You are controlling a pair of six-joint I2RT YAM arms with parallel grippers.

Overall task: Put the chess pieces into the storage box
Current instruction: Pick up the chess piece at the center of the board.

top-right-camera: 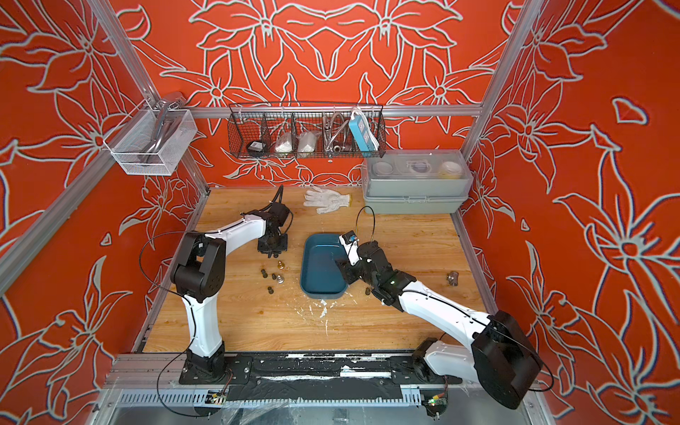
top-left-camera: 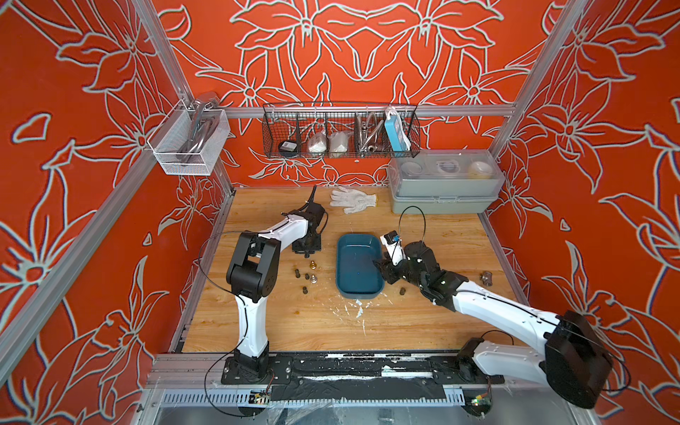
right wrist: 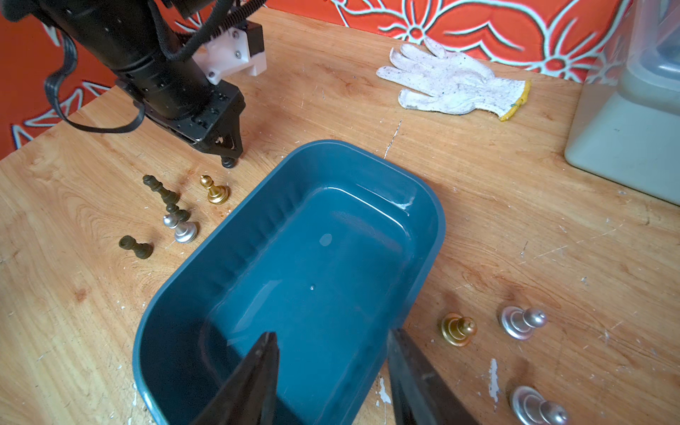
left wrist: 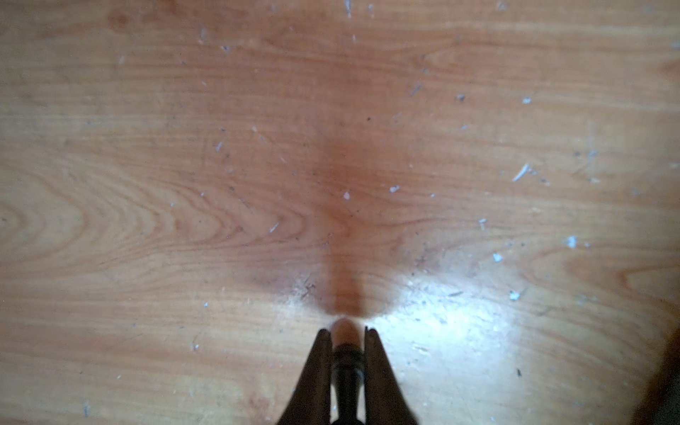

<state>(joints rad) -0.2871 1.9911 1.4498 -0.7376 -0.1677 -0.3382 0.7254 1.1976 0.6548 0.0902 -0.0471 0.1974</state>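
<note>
Left of storage box (top-left-camera: 355, 268), left claw (left wrist: 346, 330) vertical, pinching dark piece (left wrist: 346, 364)

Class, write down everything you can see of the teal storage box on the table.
The storage box is a shallow, lidless teal-blue tray, plastic-looking and glossy, rectangular with rounded corners and faintly ribbed inner walls. It sits flat on the wooden table, near the middle, long side running front to back. It is empty. The right gripper hangs over its right rim, jaws open astride the wall; contact cannot be told.
</note>
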